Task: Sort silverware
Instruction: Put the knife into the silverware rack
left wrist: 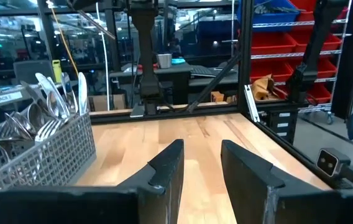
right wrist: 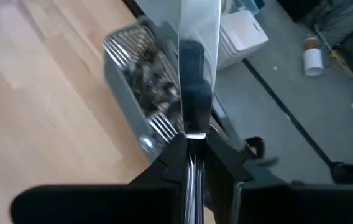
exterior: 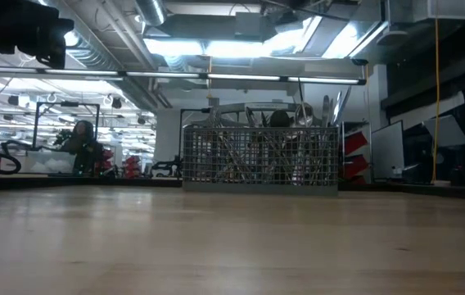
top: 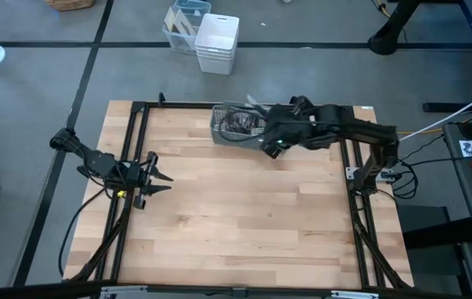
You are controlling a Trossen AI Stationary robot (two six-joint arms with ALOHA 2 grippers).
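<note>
A grey mesh caddy [top: 238, 124] stands at the table's far middle, and many silverware pieces [exterior: 257, 123] stick upright out of it. My right gripper [top: 274, 148] hangs above the table just near and right of the caddy, shut on one flat shiny piece, a knife [right wrist: 196, 56] by its look. The caddy [right wrist: 142, 81] lies below and beyond that piece. My left gripper [top: 159, 173] waits at the table's left side, open and level, with nothing between its fingers [left wrist: 167, 171]. The caddy [left wrist: 40, 149] also shows in the left wrist view. Only my left gripper is in the low view. My right gripper pinches the knife between its two fingers where the wide flat part narrows [right wrist: 192, 135]. A slim stem [right wrist: 192, 174] runs back between the fingers. The fingers lie along the piece, slanting downward. The knife sticks out straight ahead of the fingertips, lifted clear of the table and caddy.
Black frame rails [top: 133, 166] run along the table's left and right sides. On the floor beyond the far edge stand white bins [top: 218, 41] and a clear container [top: 183, 23]. Bare wood [top: 244, 216] fills the table's middle and near part.
</note>
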